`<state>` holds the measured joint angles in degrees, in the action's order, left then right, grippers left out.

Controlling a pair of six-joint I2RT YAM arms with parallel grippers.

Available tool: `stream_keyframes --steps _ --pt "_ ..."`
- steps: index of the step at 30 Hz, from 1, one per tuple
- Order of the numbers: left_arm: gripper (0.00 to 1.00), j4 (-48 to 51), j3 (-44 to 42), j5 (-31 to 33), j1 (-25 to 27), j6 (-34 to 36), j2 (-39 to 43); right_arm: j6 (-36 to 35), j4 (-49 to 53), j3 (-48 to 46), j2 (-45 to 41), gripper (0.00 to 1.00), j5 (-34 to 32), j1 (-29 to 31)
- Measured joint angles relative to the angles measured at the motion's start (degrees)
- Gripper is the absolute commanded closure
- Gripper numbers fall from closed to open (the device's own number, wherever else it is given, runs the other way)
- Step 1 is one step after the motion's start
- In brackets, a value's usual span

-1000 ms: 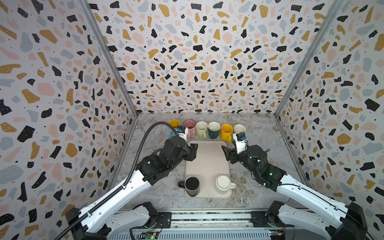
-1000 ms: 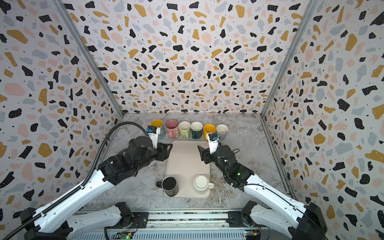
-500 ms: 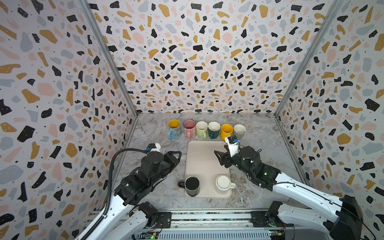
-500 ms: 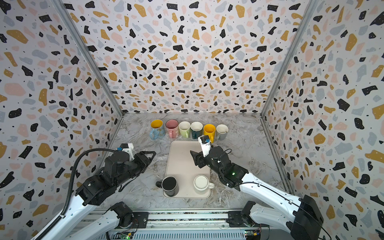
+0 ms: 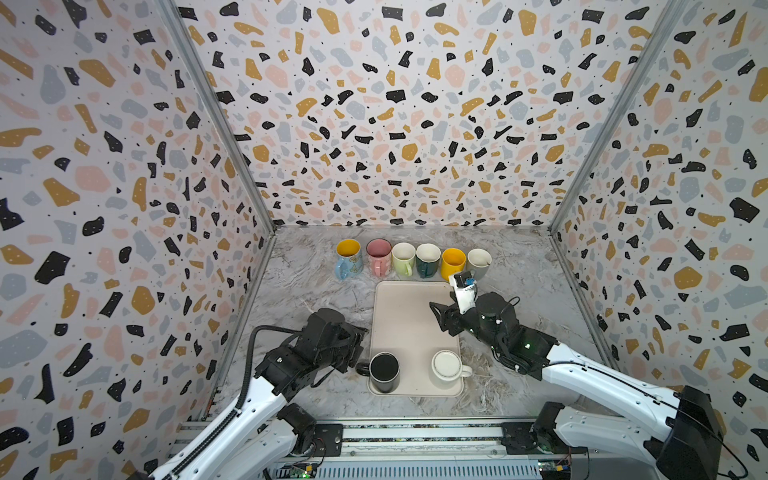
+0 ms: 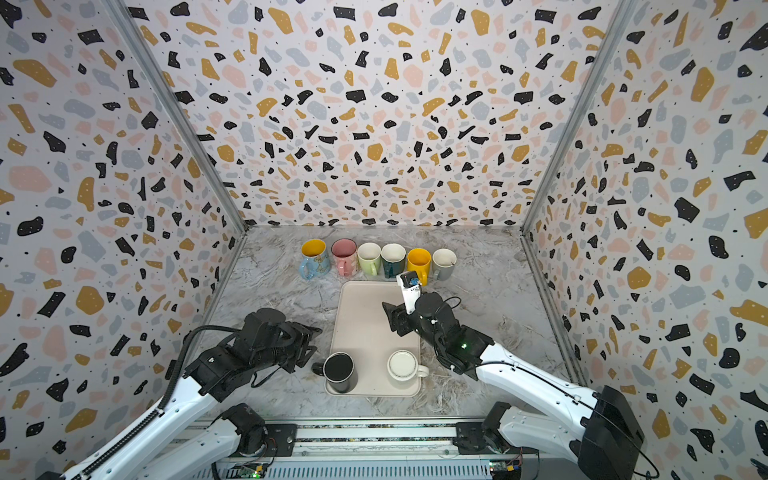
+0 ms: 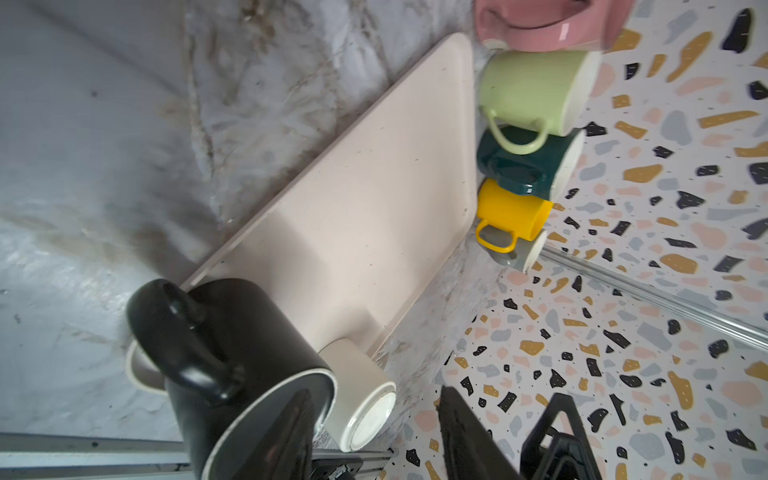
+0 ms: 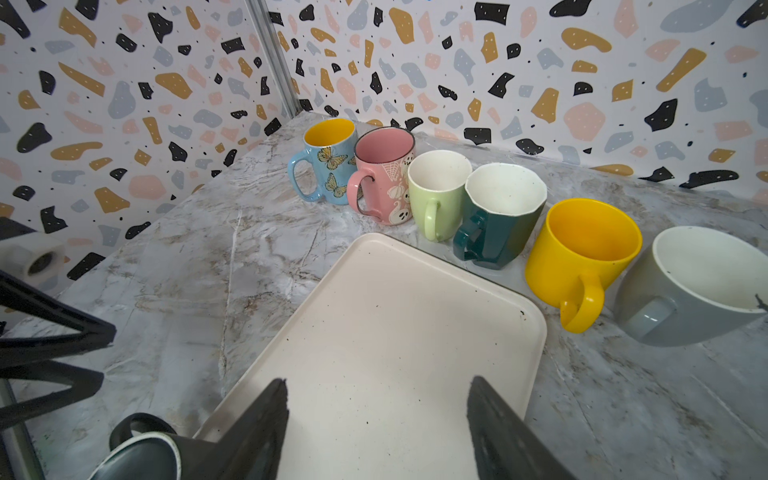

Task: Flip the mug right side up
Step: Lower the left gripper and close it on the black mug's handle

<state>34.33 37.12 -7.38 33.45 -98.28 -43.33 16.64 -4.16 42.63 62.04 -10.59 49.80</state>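
Observation:
A white mug point(image 5: 447, 365) point(image 6: 402, 365) stands upside down, base up, at the front right of the beige tray point(image 5: 405, 316), handle to the right. A black mug point(image 5: 384, 370) point(image 7: 232, 345) stands mouth up at the tray's front left. My left gripper point(image 5: 358, 340) point(image 7: 374, 392) is low beside the black mug's handle, open and holding nothing; in the left wrist view the white mug point(image 7: 359, 399) shows beyond its fingers. Above the tray's right middle, my right gripper point(image 5: 440, 318) point(image 8: 378, 380) is open and empty.
Several upright mugs line the back of the table behind the tray: blue point(image 5: 348, 257), pink point(image 5: 378, 257), light green point(image 5: 403, 257), dark green point(image 5: 428, 259), yellow point(image 5: 453, 262), grey point(image 5: 478, 262). Patterned walls close in left, right and back.
My left arm has drawn back from the tray's far left corner to the front, down beside the black mug, its jaws slightly narrower. The right gripper has shifted a little left over the tray.

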Motion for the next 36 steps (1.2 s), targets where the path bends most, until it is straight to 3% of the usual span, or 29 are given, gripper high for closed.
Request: stream_keyframes --steps 11,23,36 --pt "0.54 2.6 -2.5 -3.7 -3.1 -5.0 0.5 0.4 0.3 2.1 3.7 0.30 -1.1 0.0" --pt "0.54 6.6 -3.1 -7.1 -3.2 -4.8 -1.5 1.2 1.4 3.7 7.2 0.30 -1.0 0.0" --pt "0.55 3.1 -7.5 -10.6 -3.2 -4.5 -4.1 2.0 3.5 3.7 9.0 0.30 -1.0 -0.3"
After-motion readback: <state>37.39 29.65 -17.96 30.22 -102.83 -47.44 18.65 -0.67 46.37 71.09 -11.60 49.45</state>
